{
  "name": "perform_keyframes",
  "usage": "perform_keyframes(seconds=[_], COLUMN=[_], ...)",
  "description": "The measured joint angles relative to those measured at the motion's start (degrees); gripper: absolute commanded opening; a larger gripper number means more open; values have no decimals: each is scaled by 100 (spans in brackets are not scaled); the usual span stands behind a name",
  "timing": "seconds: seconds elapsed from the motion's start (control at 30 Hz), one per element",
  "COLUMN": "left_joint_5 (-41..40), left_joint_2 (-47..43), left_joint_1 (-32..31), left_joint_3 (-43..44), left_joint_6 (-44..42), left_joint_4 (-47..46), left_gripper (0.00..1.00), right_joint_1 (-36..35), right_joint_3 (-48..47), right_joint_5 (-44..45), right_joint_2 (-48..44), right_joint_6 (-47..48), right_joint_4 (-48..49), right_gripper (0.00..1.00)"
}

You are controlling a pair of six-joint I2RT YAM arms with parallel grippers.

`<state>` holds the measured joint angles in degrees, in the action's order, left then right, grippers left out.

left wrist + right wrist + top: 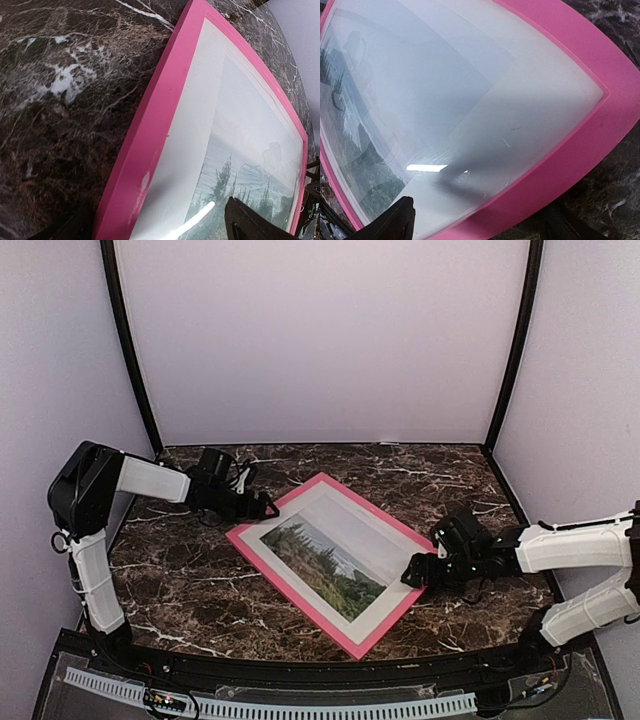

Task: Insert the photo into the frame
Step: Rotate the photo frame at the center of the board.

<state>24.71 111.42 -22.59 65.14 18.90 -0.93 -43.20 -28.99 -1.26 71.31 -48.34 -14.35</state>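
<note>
The pink-red frame point(380, 514) lies face up and askew on the marble table, with the photo point(320, 558) of dark conifers and pale water inside it, bordered by a white mat. My left gripper point(262, 510) is at the frame's far-left corner, open. In the left wrist view its fingers straddle the pink rim point(150, 125), one finger point(250, 222) over the photo point(250, 165). My right gripper point(412, 573) is open at the right corner. There, one finger point(395, 222) is over the mat, the other outside the frame point(600, 135).
The dark veined marble table point(200, 590) is ringed by pale walls with black corner posts point(130, 350). A black rail with a white cable chain point(300, 705) runs along the near edge. Both arms reach in from the sides.
</note>
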Motion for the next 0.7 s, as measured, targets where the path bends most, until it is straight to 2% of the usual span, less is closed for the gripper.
perform_keyframes(seconds=[0.27,0.47,0.7], left_joint_5=[-205,-422,-802], left_joint_2=[-1134,-2310,-3390], left_joint_1=[114,39,-721], left_joint_3=[-1676,-3023,-3936], left_joint_6=[520,1047,1606], left_joint_4=[-704,-957,-887], left_gripper=[86,85,86], right_joint_1=[203,579,1023], right_joint_3=[-772,-1897,-3117], right_joint_5=[302,402,409], right_joint_2=[997,2116,3060], right_joint_6=[420,1005,1718], right_joint_4=[24,-74,-190], right_gripper=[86,86,86])
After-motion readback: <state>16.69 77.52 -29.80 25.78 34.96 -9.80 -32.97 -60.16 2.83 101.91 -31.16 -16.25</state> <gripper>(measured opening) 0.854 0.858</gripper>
